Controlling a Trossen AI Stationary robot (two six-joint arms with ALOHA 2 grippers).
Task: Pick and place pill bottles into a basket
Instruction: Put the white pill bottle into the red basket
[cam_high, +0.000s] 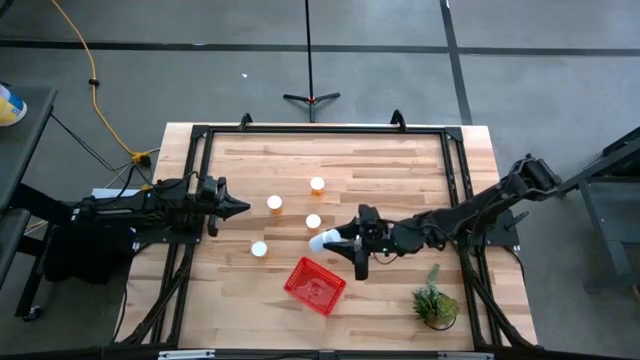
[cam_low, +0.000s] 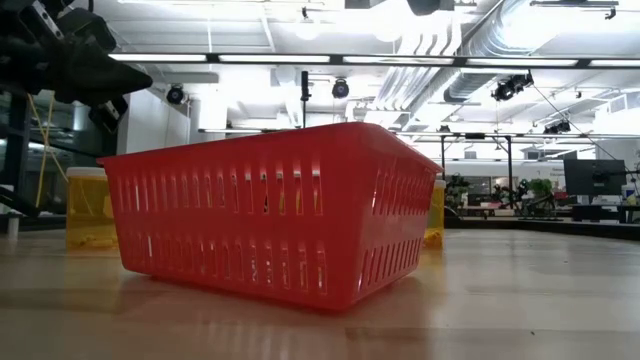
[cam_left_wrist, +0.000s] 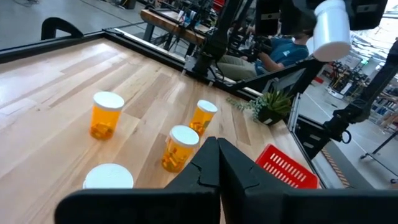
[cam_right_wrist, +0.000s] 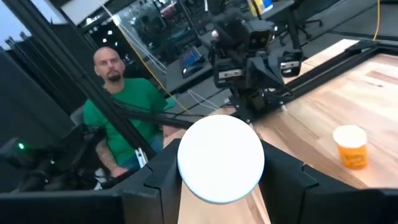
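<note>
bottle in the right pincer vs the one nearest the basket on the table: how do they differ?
1. The held bottle is off the table, clamped in the right pincer; the nearest table bottle stands free.
2. The held bottle lies on its side, base pointing at the left arm; the table bottle stands upright, cap up.
Shared: round white caps. Neither is in the basket yet.

Four pill bottles (cam_high: 274, 203) stand on the desk (cam_high: 400, 160), between the two arms. The basket (cam_high: 314, 285) sits near the front edge, below them. A plant (cam_high: 435, 303) is to its right. The right gripper (cam_high: 337, 243) holds one bottle (cam_high: 322, 242) high above the table, behind the basket.
</note>
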